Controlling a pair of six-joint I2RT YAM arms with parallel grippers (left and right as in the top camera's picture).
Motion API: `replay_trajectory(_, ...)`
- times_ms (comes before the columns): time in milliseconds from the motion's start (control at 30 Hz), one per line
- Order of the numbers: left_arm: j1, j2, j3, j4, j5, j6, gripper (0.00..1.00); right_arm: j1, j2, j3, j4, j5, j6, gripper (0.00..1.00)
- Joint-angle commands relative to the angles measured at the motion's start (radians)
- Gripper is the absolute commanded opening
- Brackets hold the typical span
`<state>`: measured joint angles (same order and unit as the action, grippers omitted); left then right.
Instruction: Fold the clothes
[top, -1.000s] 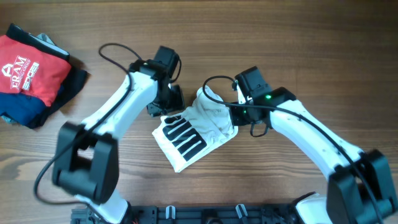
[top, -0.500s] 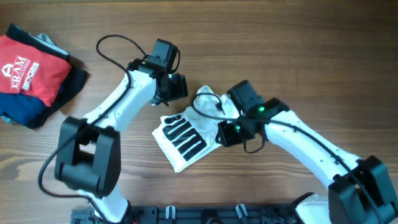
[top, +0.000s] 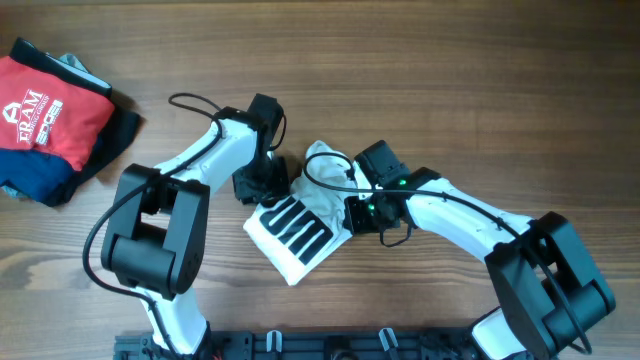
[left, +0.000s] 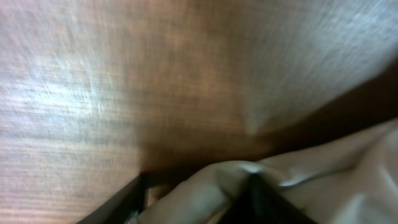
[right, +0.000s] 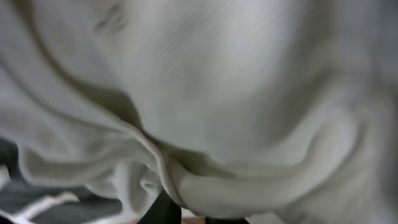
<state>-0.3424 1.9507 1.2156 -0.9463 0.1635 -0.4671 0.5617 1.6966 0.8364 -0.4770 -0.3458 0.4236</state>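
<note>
At ten o'clock on the wooden table (top: 480, 80) a red folded garment (top: 45, 110) lies on a navy folded garment (top: 40, 182), well apart from the work.

Near the centre, the left gripper (top: 262, 186) sits at the ten o'clock edge of the white shirt (top: 300, 222). In the left wrist view its fingers (left: 127, 198) stand apart with a roll of cloth between them, but I cannot tell whether they clamp it. If they only straddle it, the edge would likely slip out on a lift.

The shirt lies half bundled, with its black stripes (top: 298, 222) facing up towards seven o'clock and the plain part crumpled towards one o'clock.

The right gripper (top: 358, 212) is at the shirt's three o'clock side. Its jaws are narrow, and a ridge of cloth looks pinched at the dark fingertip (right: 163, 208). That pinch appears to take several layers, so a pull could drag the whole bundle and crease it rather than turn one flap over. With the arms this close, they might also collide or tug against each other.

No containers are in view, so nothing is held in one.
</note>
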Motion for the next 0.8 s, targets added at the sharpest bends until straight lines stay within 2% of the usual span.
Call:
replay_trajectory(0,0.000,0.015,-0.067,-0.027,0.065,0.011,0.37,-0.031,0.040,-0.012,0.010,0.235,0.076,0.13)
replay_trajectory(67,0.000,0.015,-0.075,-0.039,0.106,0.011,0.38,-0.063,0.040,-0.003,0.022,0.326,0.060,0.12)
replay_trajectory(200,0.000,0.006,-0.079,-0.046,0.197,0.010,0.35,-0.111,0.039,0.036,0.074,0.326,-0.125,0.12)
replay_trajectory(333,0.001,-0.040,-0.079,-0.018,0.195,-0.001,0.38,-0.111,0.039,0.069,0.071,0.307,-0.161,0.13)
replay_trajectory(467,0.013,-0.149,-0.079,0.082,0.183,-0.005,0.49,-0.111,0.039,0.069,0.060,0.285,-0.161,0.20)
replay_trajectory(533,0.027,-0.201,-0.079,0.179,0.184,-0.005,0.73,-0.111,0.039,0.069,0.047,0.285,-0.161,0.20)
replay_trajectory(567,0.032,-0.211,-0.078,0.214,0.184,-0.005,0.81,-0.111,0.035,0.069,0.040,0.285,-0.161,0.22)
replay_trajectory(700,0.044,-0.196,-0.079,0.312,0.184,-0.003,0.87,-0.111,-0.032,0.085,0.000,0.285,-0.159,0.29)
replay_trajectory(767,0.041,-0.171,-0.079,0.354,0.189,0.046,0.87,-0.111,-0.105,0.106,-0.021,0.286,-0.159,0.31)
